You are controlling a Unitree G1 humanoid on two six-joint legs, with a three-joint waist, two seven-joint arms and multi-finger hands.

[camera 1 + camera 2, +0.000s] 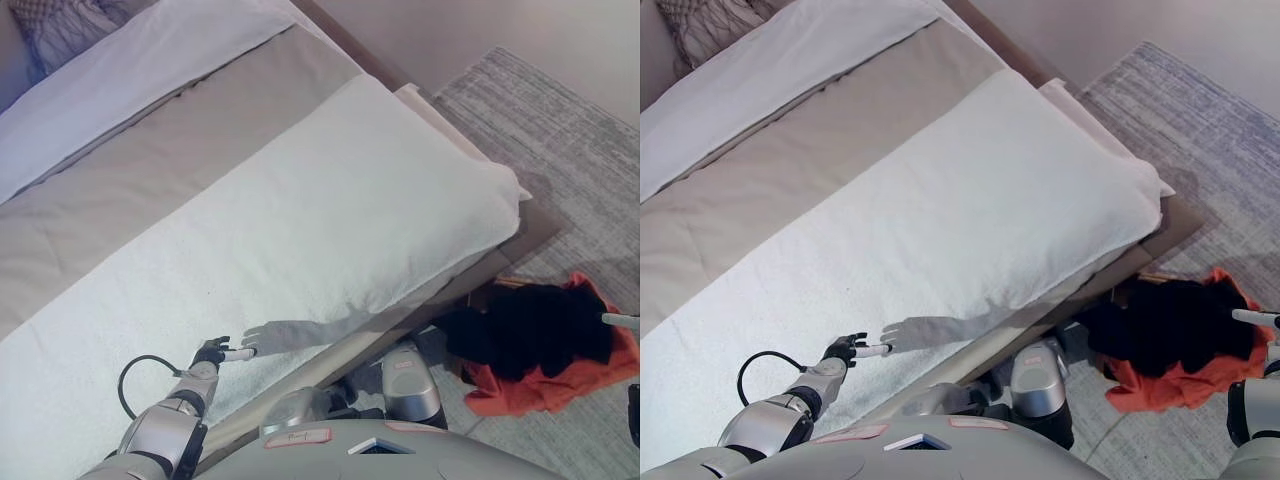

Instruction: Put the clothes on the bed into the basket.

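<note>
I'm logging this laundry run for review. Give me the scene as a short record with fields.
bed: white blanket across it, no loose clothes visible on top
clothes: black garment on orange garment, in a pile in the basket by the bed's foot
basket: mostly hidden by the clothes
left hand: over the blanket's near edge, fingers extended, holding nothing
right hand: only a white tip shows at the pile

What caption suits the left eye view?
Left hand on white blanket; black and orange clothes in the basket.
</note>
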